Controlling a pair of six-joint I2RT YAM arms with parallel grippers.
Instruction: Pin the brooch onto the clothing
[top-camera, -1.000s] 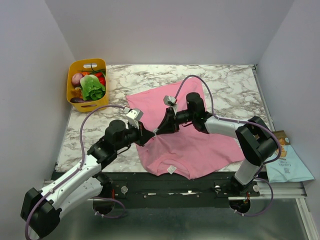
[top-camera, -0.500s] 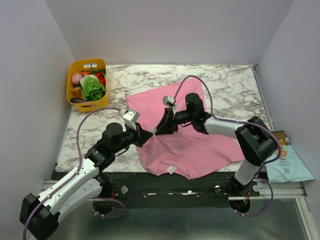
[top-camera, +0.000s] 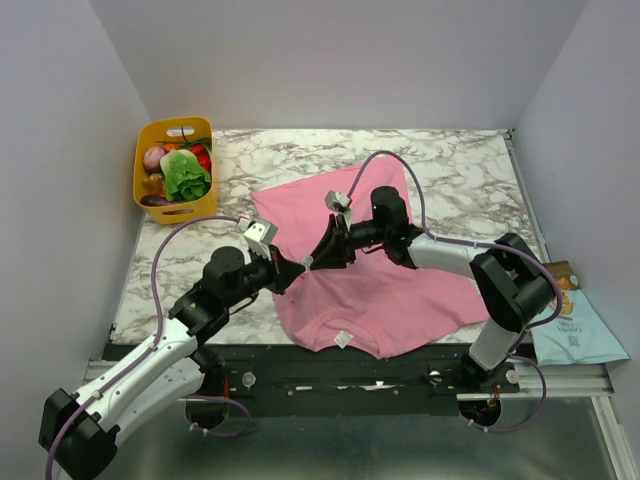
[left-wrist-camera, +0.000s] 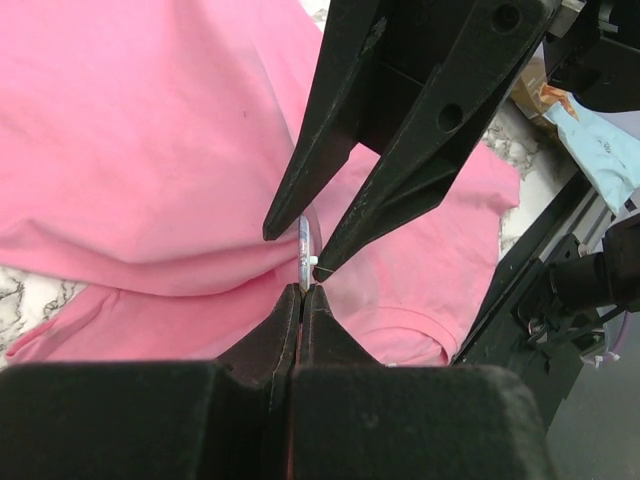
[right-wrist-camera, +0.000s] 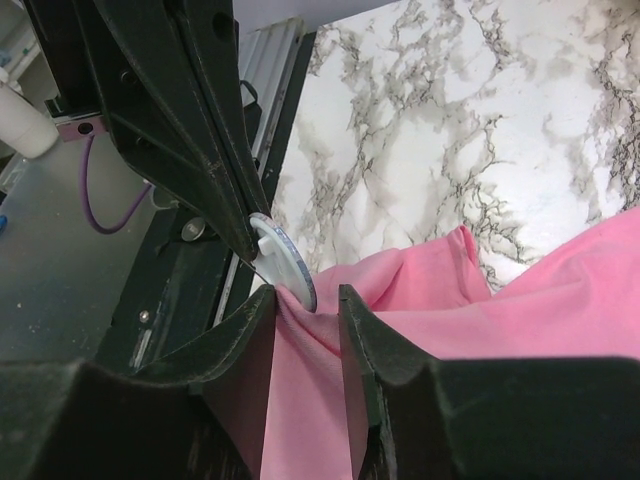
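The pink clothing (top-camera: 400, 290) lies spread on the marble table (top-camera: 460, 170), with a fold lifted at its left edge. My left gripper (left-wrist-camera: 302, 290) is shut on the brooch (left-wrist-camera: 303, 250), a small disc seen edge-on and pressed against that fold. In the right wrist view the brooch (right-wrist-camera: 281, 262) shows its white back, and the left gripper's fingers (right-wrist-camera: 190, 130) hold its edge. My right gripper (right-wrist-camera: 305, 295) stands open, its jaws apart on either side of the raised pink fold (right-wrist-camera: 300, 350). Seen from above, both grippers meet tip to tip at the brooch (top-camera: 307, 262).
A yellow basket (top-camera: 141, 175) of vegetables stands at the table's back left. A snack bag (top-camera: 578, 328) lies off the table's right edge. The shirt's white label (top-camera: 343, 339) is near the front edge, by the metal rail (top-camera: 400, 382).
My right gripper's jaws have parted from the pinched fold. The left gripper has shifted slightly left and up, still shut on the brooch.
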